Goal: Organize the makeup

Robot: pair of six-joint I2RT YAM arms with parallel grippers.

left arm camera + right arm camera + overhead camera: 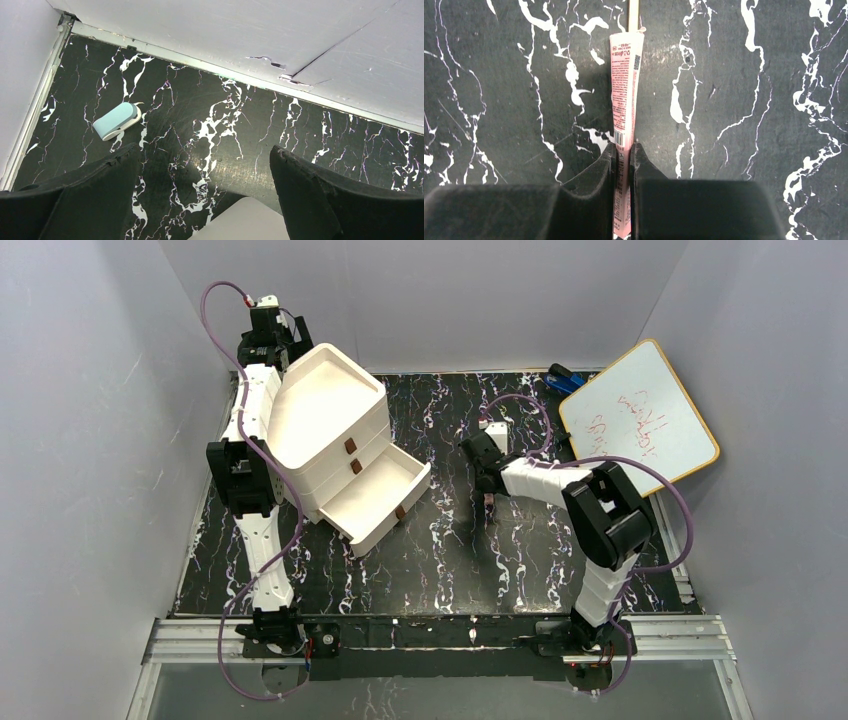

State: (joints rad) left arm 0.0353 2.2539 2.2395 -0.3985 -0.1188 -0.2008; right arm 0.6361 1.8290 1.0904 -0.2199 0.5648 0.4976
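My right gripper [624, 147] is shut on a slim pink stick [625, 95] with printed text, holding it low over the black marble table. In the top view this gripper [487, 488] is at mid-table, right of the drawer box. The small white piece just behind it is part of the gripper itself. My left gripper [205, 150] is open and empty, at the back left corner behind the white three-drawer box [330, 425]. The disc, the dark compact and other sticks are not in view.
The box's bottom drawer [372, 498] is pulled open. A whiteboard [640, 415] leans at the back right, with a blue object [565, 378] beside it. A small light-blue and white object [116, 121] lies near the back wall. The box's corner [245, 222] is below the left fingers.
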